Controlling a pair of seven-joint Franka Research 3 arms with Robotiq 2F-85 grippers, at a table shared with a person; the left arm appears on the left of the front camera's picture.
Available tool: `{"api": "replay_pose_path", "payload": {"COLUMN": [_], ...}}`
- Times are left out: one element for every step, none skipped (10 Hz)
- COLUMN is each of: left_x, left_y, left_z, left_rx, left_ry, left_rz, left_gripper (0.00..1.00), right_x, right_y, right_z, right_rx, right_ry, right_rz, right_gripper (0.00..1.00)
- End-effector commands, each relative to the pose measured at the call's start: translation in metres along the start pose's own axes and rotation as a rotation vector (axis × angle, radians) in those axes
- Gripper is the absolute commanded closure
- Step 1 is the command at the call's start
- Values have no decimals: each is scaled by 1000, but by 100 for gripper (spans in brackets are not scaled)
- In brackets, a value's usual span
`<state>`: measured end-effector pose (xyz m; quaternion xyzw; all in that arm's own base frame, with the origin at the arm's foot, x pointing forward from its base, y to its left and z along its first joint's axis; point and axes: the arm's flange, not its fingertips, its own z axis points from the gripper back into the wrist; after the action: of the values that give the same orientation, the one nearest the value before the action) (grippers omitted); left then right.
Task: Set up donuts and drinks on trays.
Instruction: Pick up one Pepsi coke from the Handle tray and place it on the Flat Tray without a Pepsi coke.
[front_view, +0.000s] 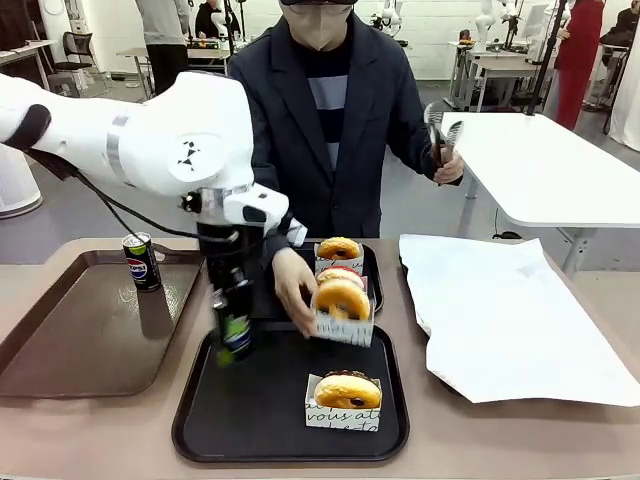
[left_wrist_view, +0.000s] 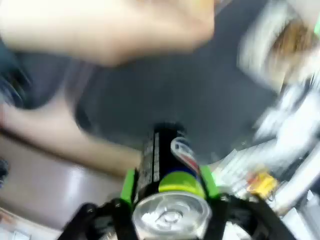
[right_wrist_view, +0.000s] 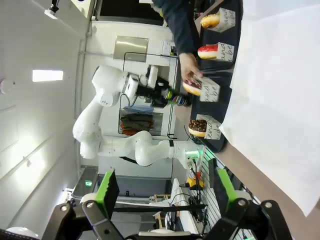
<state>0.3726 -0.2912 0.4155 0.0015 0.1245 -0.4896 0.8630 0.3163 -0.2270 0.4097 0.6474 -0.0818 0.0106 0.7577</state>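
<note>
On the far left of the front view, well left of the left arm's fingers, a long brown tray (front_view: 60, 345) lies on the tabletop (front_view: 500, 440) with one Pepsi can (front_view: 141, 261) standing upright near its back edge. The left gripper (front_view: 232, 335) hangs over the left part of the near black tray (front_view: 200, 420), its fingers pointing down and clamped on a second can (front_view: 236, 325); in the left wrist view the green pads (left_wrist_view: 129, 186) press both sides of this held can (left_wrist_view: 170, 192) just under its silver top, with the tray's dark floor beyond it. Whether the can's base touches the tray cannot be told.

Just right of these fingers, the person's hand (front_view: 297, 290) holds a sleeved orange donut (front_view: 342, 300) above the back edge of the near tray. Behind that, on the far black tray (front_view: 374, 270), stand a red donut (front_view: 341, 275) and a yellow donut (front_view: 339, 248), each in a paper sleeve. To the near right of the fingers, a chocolate-sprinkle donut (front_view: 347, 392) sits in its sleeve on the near tray.

Farther right, a white paper sheet (front_view: 510, 320) covers the tabletop, and the person's other hand (front_view: 447, 165) holds metal tongs (front_view: 440, 130) raised.

The right gripper (right_wrist_view: 165, 197) is shown in its wrist view with its fingers spread wide and nothing between them, well apart from the trays.
</note>
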Motion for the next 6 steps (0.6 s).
{"api": "replay_pose_path", "payload": {"left_x": [-134,-161,-164,-164,-166,-168], "left_y": [-78,-96,-97,-85,-84,-93], "left_z": [50,36,23,32,35,26], "left_rx": [93,141,143,124,118,126], "left_ry": [198,191,209,197,168,127], "left_rz": [-91,-68,-33,-52,-63,-44], "left_gripper": [41,41,41,41,41,41], "right_x": [0,0,0,0,0,0], "right_y": [2,2,2,2,2,2], "right_z": [0,0,0,0,0,0], "right_rx": [6,6,6,6,6,6], "right_ry": [-2,-2,-2,-2,-2,-2], "right_rz": [10,10,10,10,10,10], "right_gripper": [0,0,0,0,0,0]}}
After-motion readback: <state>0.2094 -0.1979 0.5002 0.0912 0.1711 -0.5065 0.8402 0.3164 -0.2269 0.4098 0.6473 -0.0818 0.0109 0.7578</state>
